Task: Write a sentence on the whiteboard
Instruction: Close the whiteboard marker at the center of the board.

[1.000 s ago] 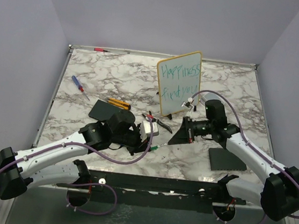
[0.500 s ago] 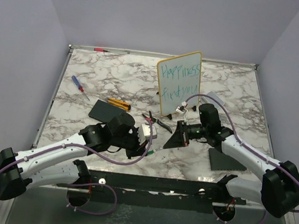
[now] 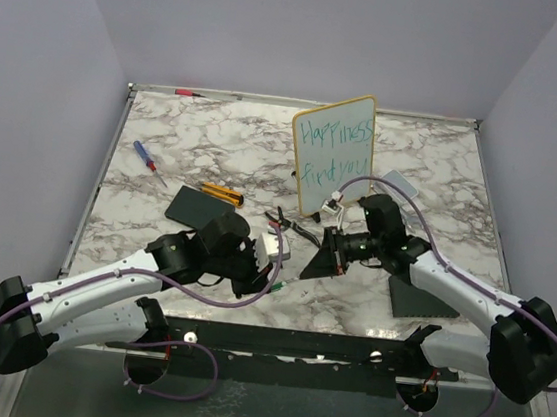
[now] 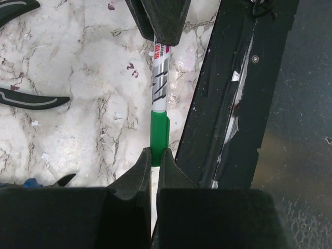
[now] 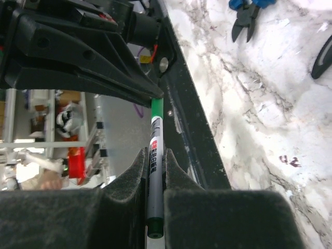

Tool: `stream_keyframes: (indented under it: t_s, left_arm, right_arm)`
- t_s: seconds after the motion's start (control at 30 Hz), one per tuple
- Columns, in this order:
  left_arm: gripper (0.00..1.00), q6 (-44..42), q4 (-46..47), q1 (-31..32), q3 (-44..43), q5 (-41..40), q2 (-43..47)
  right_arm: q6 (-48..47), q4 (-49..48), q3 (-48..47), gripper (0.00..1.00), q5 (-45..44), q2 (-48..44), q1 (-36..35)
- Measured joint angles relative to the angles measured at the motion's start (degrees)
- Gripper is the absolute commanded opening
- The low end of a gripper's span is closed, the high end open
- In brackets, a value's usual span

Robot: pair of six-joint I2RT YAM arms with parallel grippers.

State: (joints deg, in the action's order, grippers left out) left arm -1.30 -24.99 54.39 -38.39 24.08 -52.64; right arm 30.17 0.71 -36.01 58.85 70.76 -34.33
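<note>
The whiteboard (image 3: 332, 154) stands upright at the back middle, tilted a little. On it is the sentence (image 3: 336, 147), in teal handwriting over two lines. My right gripper (image 5: 154, 155) is shut on the grey barrel of a marker (image 5: 155, 176), well above the table in front of the board. My left gripper (image 4: 154, 154) is shut on the marker's green cap (image 4: 159, 132). The cap sits on the end of the barrel (image 4: 159, 88). The two grippers meet tip to tip near the front edge (image 3: 292, 270).
Two dark grey pads lie flat, one at the left (image 3: 193, 206) and one at the right front (image 3: 419, 298). Black pliers (image 3: 292, 225), a yellow-handled tool (image 3: 222, 193) and a blue screwdriver (image 3: 147, 161) lie on the marble. A black rail (image 4: 233, 93) runs along the front edge.
My right gripper has swung left and toward the front with the marker, its tip still in the cap. The left gripper has shifted only slightly.
</note>
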Motion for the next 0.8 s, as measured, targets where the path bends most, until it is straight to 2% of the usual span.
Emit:
stream_keyframes:
  t_s: [0.1,0.13,0.2,0.37,0.7,0.8]
  left_arm:
    - [0.0,-0.3,0.9,0.0,0.0,0.5,-1.3]
    - [0.03,-0.4,1.4,0.0,-0.1,0.6,-1.7]
    - [0.11,-0.8,2.6,-0.1,-0.3,0.5,-2.3]
    - [0.4,-1.8,5.6,0.0,-0.9,-0.3,-2.2]
    - [0.69,-2.4,8.6,0.0,-2.4,-3.9,1.6]
    - [0.85,-2.4,8.6,0.0,-2.4,-4.9,2.1]
  right_arm:
    - [-3.5,7.2,-3.1,0.01,-3.5,-1.5,-0.9]
    - [-4.9,10.1,-4.4,0.01,-5.0,-2.1,-1.1]
    - [-7.1,15.3,-7.1,0.01,-8.1,-3.2,-1.5]
    - [-9.5,22.5,-10.5,0.01,-12.8,-6.5,-2.2]
    - [-9.7,27.1,-13.4,0.01,-20.2,-11.9,-2.7]
    - [-9.7,27.3,-13.9,0.01,-22.5,-12.5,-2.7]
